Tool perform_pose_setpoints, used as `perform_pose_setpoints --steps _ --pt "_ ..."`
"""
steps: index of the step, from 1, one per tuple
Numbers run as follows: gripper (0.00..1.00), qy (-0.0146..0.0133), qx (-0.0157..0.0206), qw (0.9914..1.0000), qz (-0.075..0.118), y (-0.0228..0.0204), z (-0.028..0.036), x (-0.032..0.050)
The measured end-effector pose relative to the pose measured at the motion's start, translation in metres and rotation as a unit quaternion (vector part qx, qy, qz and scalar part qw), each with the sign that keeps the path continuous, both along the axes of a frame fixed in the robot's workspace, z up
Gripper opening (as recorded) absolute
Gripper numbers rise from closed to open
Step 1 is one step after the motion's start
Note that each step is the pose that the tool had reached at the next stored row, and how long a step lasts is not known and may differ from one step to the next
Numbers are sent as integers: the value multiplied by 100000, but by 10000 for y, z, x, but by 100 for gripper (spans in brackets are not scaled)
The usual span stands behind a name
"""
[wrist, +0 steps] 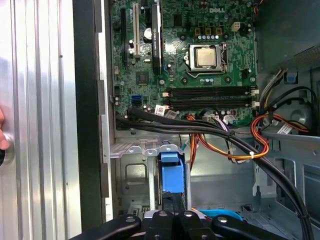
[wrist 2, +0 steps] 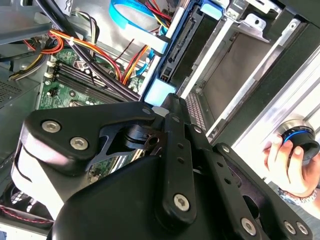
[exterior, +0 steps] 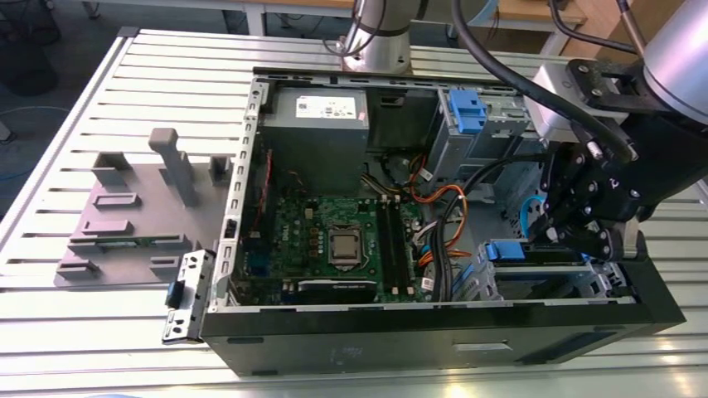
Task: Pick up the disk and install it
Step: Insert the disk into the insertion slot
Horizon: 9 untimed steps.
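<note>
Apparently doing the install step: hovering with the gripper (wrist: 172, 219) right at the disk (wrist: 170, 174), lying in the drive bay (exterior: 603, 282) near the motherboard (exterior: 332, 232). Gripper shut, not gripping the disk. Probably calling for a straight, gentle push along the bay.
</note>
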<state>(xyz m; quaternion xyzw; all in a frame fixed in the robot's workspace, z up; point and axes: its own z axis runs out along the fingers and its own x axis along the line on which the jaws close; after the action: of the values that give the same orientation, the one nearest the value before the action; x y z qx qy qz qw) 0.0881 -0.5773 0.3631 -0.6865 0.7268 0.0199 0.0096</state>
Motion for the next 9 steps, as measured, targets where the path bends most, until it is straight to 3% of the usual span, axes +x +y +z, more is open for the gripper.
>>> perform_pose_setpoints --steps 9 --pt "11 2 1 100000 1 0 -20 7"
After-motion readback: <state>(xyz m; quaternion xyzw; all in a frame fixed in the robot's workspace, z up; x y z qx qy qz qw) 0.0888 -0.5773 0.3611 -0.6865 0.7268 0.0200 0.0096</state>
